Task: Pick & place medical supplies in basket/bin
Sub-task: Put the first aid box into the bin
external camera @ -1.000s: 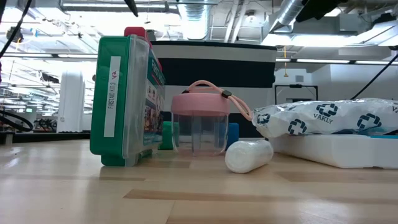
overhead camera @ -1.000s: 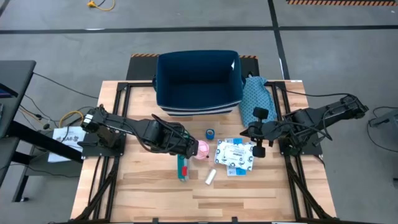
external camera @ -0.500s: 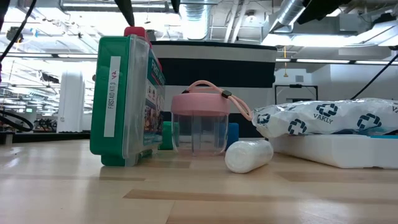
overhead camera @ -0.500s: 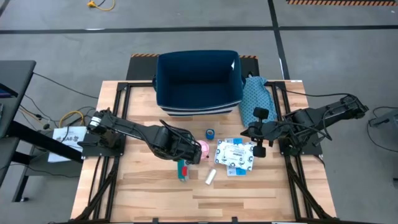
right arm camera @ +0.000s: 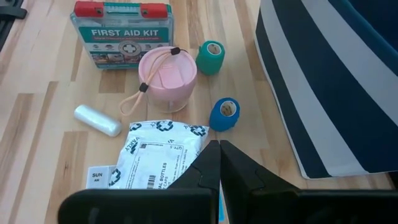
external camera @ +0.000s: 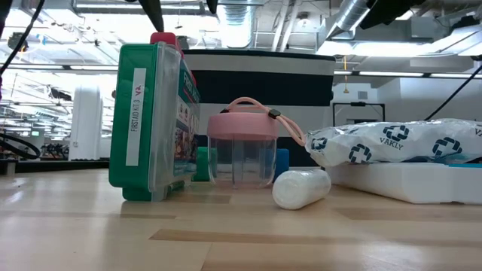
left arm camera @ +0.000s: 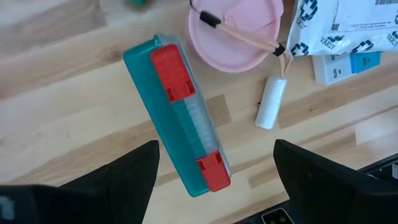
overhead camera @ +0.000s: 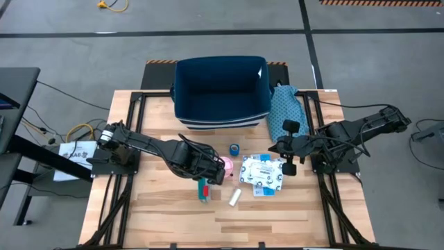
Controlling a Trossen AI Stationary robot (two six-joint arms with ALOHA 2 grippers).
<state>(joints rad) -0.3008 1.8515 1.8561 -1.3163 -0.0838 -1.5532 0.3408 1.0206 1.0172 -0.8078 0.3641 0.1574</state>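
Left hand (overhead camera: pixel 205 175) hovers with fingers (left arm camera: pixel 130 180) spread wide directly over the teal first aid kit (left arm camera: pixel 180 118) with red latches, not touching it; the kit stands on edge on the worktop (overhead camera: pixel 173 208), just beside the pink lidded cup (right arm camera: pixel 166 78) with its looped cord. Near the cup: small white tube (right arm camera: pixel 97 120), teal tape roll (right arm camera: pixel 210 57), blue tape roll (right arm camera: pixel 224 114), white-blue printed packets (right arm camera: pixel 155 155), all still on the worktop, none in the navy striped bin (overhead camera: pixel 220 94) at the far edge. Right hand (overhead camera: pixel 288 164) rests past the packets, fingers pressed together on nothing, near the teal dotted cloth (overhead camera: pixel 284 111).
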